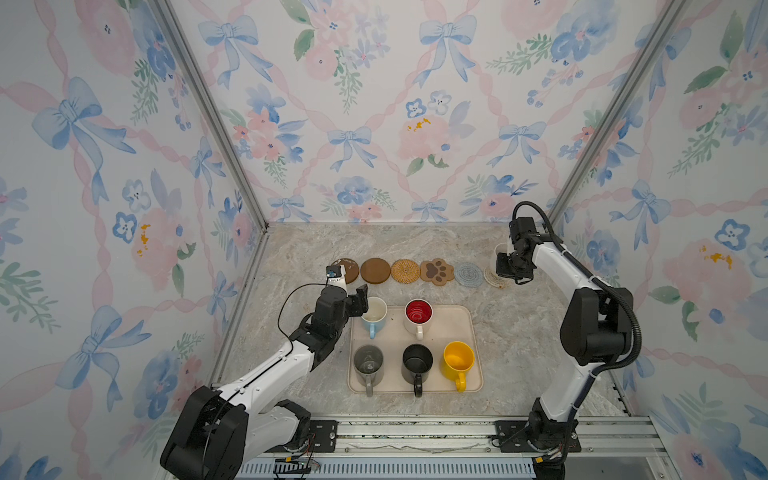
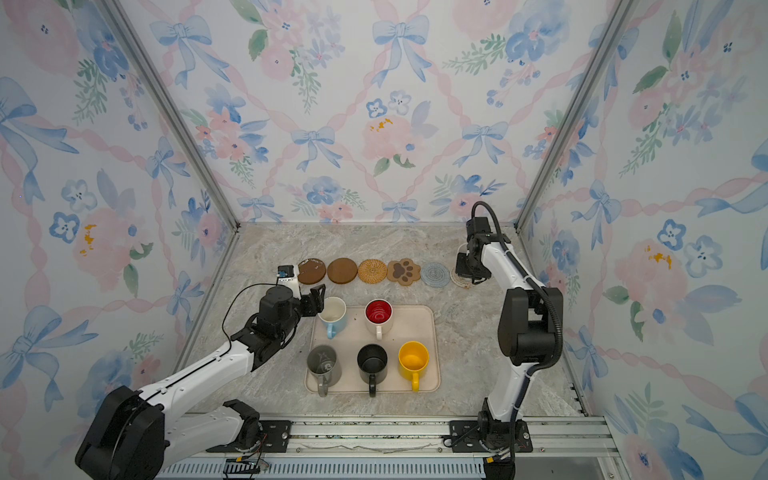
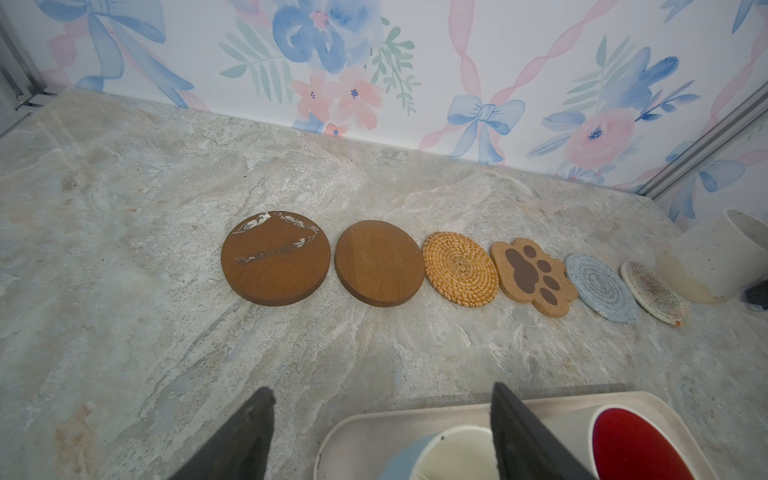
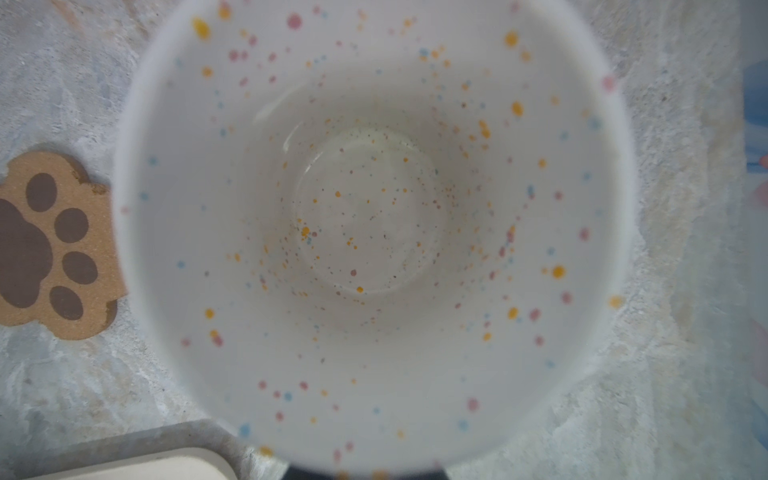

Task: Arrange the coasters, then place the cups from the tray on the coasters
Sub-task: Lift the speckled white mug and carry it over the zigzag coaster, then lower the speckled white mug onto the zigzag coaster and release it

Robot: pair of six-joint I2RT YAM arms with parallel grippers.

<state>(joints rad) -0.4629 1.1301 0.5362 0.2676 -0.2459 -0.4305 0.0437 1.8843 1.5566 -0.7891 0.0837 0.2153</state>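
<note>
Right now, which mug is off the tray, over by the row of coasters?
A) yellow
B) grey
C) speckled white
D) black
C: the speckled white mug is beside the cream coaster at the row's end, while the yellow mug, black mug and grey mug stand on the tray.

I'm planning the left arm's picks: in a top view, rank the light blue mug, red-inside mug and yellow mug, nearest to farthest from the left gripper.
1. light blue mug, far-left corner of the tray, right at the left gripper.
2. red-inside mug, far row, further right.
3. yellow mug, near row, right end of the tray.
</note>
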